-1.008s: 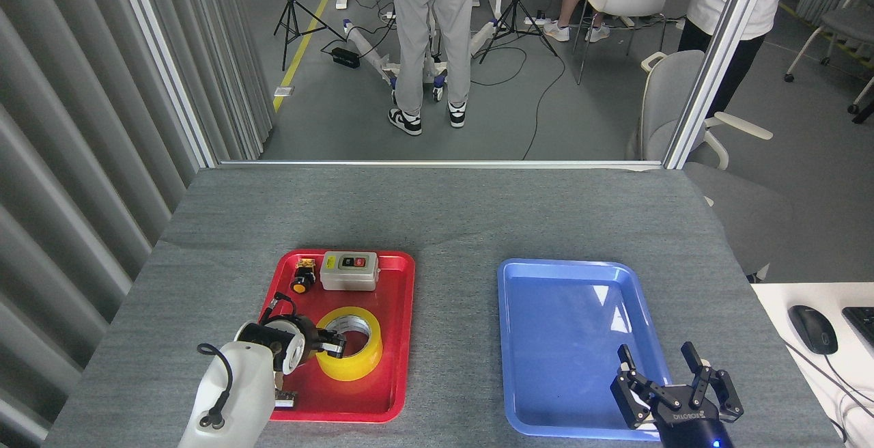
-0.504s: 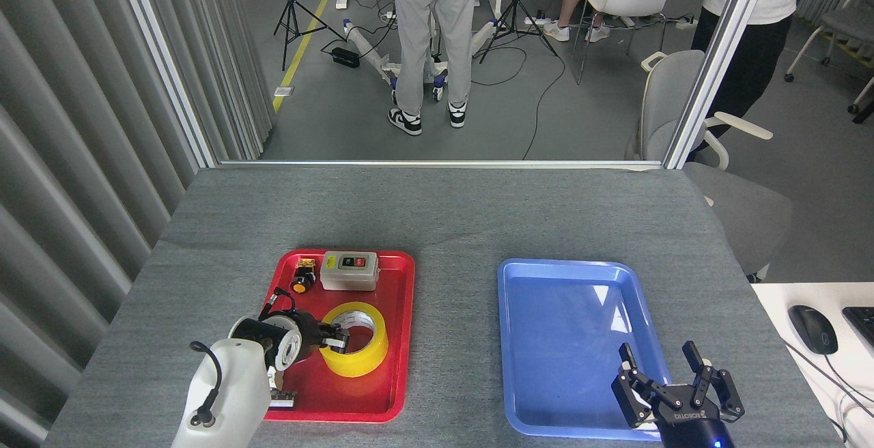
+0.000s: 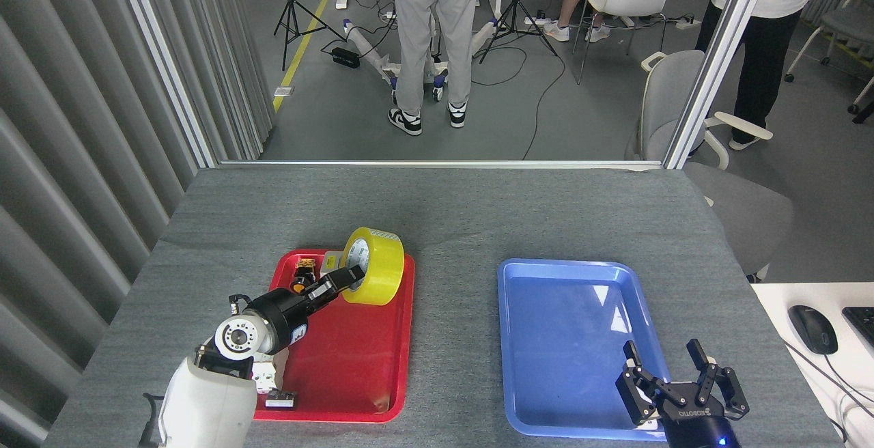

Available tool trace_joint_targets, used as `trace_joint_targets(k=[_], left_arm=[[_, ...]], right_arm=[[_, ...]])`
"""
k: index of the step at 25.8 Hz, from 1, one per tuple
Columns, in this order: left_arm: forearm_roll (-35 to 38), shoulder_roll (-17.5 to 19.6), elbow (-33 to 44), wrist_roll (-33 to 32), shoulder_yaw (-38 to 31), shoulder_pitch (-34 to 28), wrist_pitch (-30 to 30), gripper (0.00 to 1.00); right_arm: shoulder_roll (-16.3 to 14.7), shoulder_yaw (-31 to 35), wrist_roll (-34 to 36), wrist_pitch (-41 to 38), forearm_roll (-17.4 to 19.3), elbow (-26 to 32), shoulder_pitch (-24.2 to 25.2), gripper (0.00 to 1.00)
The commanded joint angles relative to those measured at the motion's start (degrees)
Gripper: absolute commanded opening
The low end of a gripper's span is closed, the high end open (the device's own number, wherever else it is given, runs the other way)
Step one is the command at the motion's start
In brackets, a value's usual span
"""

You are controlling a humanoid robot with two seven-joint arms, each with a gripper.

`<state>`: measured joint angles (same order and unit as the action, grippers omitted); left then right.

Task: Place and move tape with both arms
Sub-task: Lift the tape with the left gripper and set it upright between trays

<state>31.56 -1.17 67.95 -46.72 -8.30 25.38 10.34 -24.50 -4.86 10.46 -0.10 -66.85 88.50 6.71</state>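
The left gripper is clamped on the tape, one finger reaching into the white core and the roll tipped up on edge, so that its open face looks toward the left. The roll appears lifted clear of the red tray, hanging over the tray's far end in front of the grey switch box, which it mostly hides; the small push button sits just left of the gripper. So the pick-up looks done, and the carry is only beginning. The blue tray to the right holds nothing, and the tape is well apart from it. The right gripper hovers at the near right corner of the blue tray with its fingers spread wide and nothing between them. Judging from the task, what remains is to bring the roll across, set it down or pass it over, and let the right arm take its share of the moving.
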Motion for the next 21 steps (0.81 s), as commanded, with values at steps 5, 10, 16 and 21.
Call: trace_joint_targets(k=[5, 10, 16, 21], left_arm=[[-22.4, -4.4, 2.3, -3.7, -0.6, -4.5, 0.2, 0.00], [-29.9, -4.3, 6.0, -9.9, 7.1, -12.9, 10.6, 0.00], [-30.1, -3.8, 6.2, -11.6, 14.1, -17.3, 23.0, 0.00], [-30.0, -4.0, 6.2, -11.6, 16.6, -17.3, 23.2, 0.00]], right_arm=[[-0.3, 0.2, -0.2, -4.0, 3.5, 0.1, 0.1, 1.00], [-7.9, 0.9, -1.2, -17.9, 26.4, 0.0, 0.4, 1.00], [-19.3, -2.7, -3.2, -30.2, 48.2, -2.4, 0.3, 1.00], [-29.1, -11.8, -3.3, -44.7, 60.9, -2.5, 0.4, 1.00]])
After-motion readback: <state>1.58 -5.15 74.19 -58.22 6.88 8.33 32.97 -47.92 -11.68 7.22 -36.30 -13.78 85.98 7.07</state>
